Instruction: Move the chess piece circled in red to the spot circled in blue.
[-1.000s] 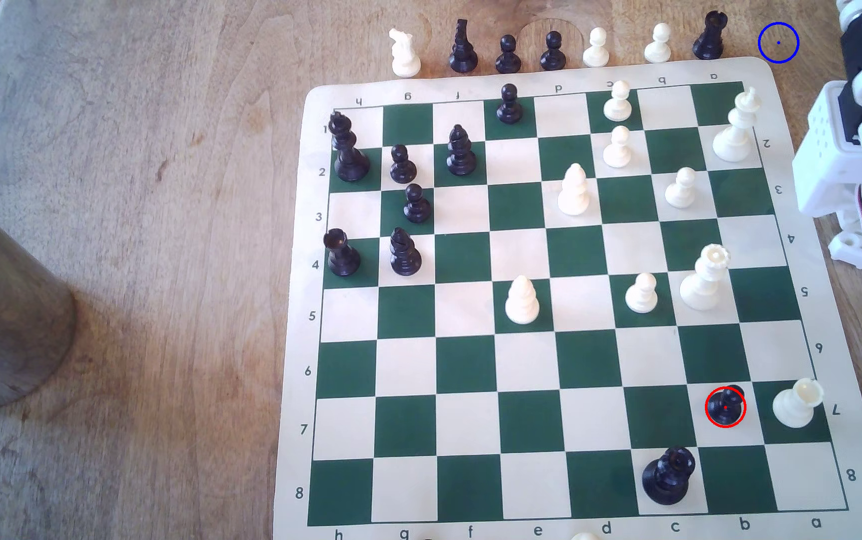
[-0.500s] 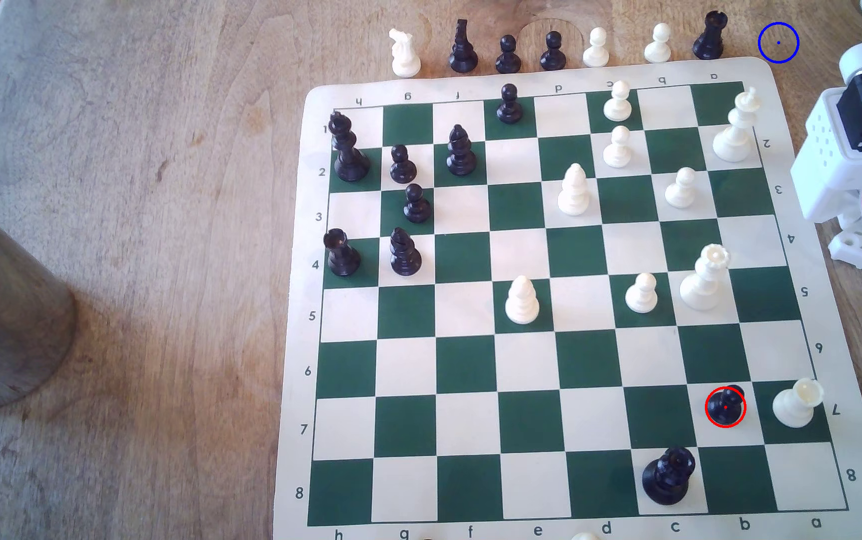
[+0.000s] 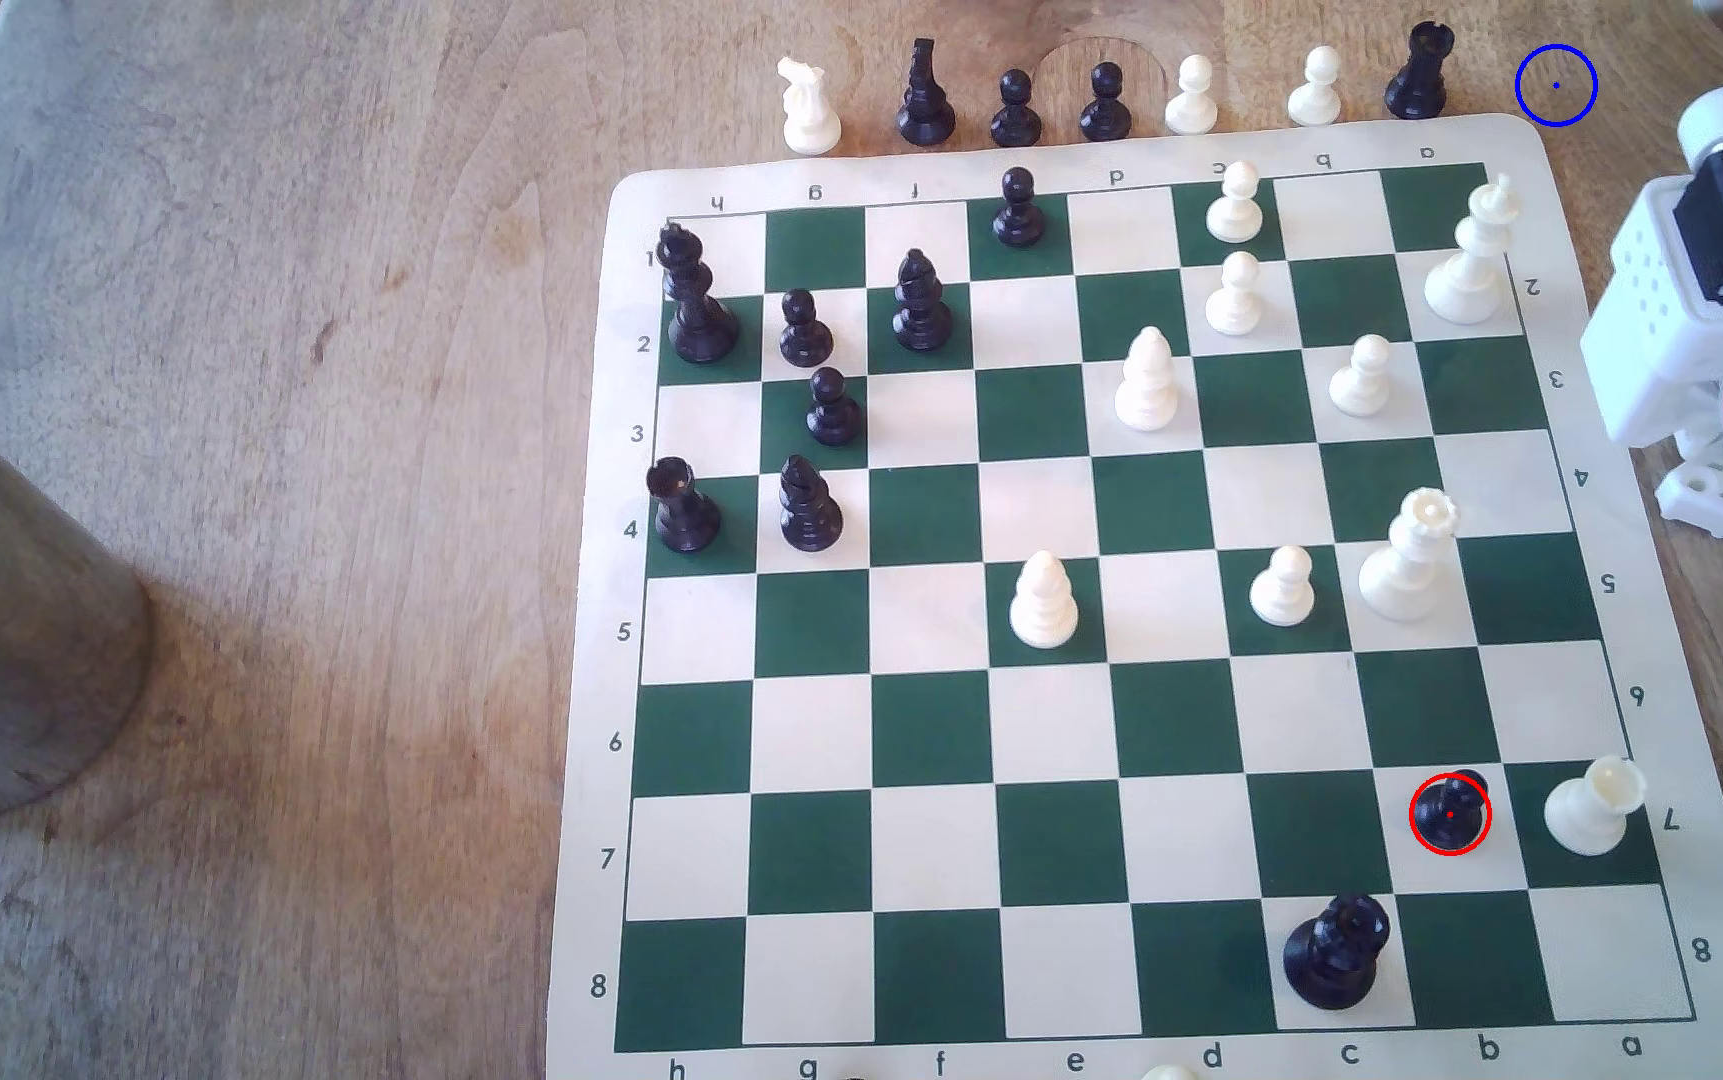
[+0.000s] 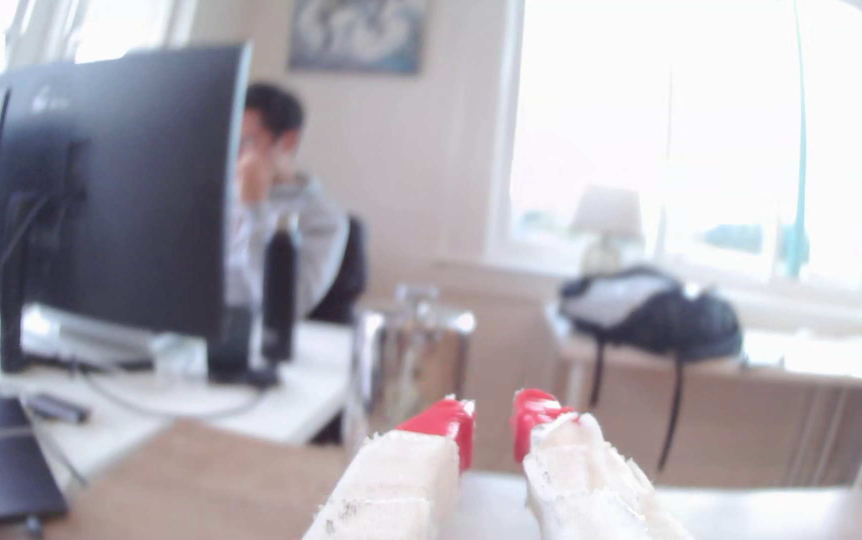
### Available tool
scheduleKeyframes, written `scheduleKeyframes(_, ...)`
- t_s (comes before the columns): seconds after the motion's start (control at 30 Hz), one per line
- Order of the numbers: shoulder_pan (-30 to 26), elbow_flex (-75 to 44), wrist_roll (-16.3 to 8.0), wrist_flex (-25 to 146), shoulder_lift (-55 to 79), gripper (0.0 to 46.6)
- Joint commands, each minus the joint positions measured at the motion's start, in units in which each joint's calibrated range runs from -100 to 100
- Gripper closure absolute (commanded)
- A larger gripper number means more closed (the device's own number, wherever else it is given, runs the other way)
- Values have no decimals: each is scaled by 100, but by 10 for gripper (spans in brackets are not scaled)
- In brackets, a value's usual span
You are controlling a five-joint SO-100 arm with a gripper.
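In the exterior view nothing of the task looks done yet: the chess piece [image 3: 1450, 813], a small black pawn ringed in red, stands upright on the white square of file b, rank 7, in the lower right of the frame, with a white rook [image 3: 1592, 818] just beside it toward the frame's right edge and a black queen [image 3: 1337, 952] below and to its left. The spot [image 3: 1556, 85], a thin blue ring around bare brown wood, sits at the upper right of the frame on the worktop [image 3: 265, 415], off the corner of the chess mat [image 3: 582, 623] and just to the right of a black rook [image 3: 1420, 71] that ends the row of 7 captured pieces. So the whole job remains, by my reading: reach, grasp, lift, carry up the right side of the frame, and set down. The arm's white base and shoulder [image 3: 1709, 301] stand at the right edge of this frame, off the mat. In the wrist view the pincer [image 4: 492, 421] points out across the room rather than down at the board, toward a blurred monitor [image 4: 122, 197] in the left half and a seated person [image 4: 288, 207] behind it; its 2 red-tipped fingers [image 4: 449, 418] stand a narrow gap apart with nothing between them, so the arm appears raised and level, well away from the pawn.
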Motion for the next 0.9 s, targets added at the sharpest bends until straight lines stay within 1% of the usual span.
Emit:
scheduleKeyframes(0.0,-873,-1419,49,2472,766,393)
scheduleKeyframes(0.07,-1412,-1428,15,3094,952,362)
scheduleKeyframes(0.17,-1639,-1428,5,3577,1182,351)
scheduleKeyframes(0.2,-1835,-1528,-68,4020,1428,342)
scheduleKeyframes(0.3,-2226,-1673,-239,4650,1793,336)
scheduleKeyframes(0.33,-2351,-1618,-303,4699,1810,332)
scheduleKeyframes(0.4,-2718,-1537,-503,4945,2090,326)
scheduleKeyframes(0.47,-2914,-1482,-611,5027,2268,326)
scheduleKeyframes(0.5,-3078,-1419,-733,5051,2421,323)
scheduleKeyframes(0.6,-3172,-1337,-830,5117,2633,322)
scheduleKeyframes(0.63,-3188,-1183,-899,5060,2667,322)
scheduleKeyframes(0.73,-3235,-866,-991,4847,2727,321)
scheduleKeyframes(0.87,-3203,-177,-1011,4167,2956,326)
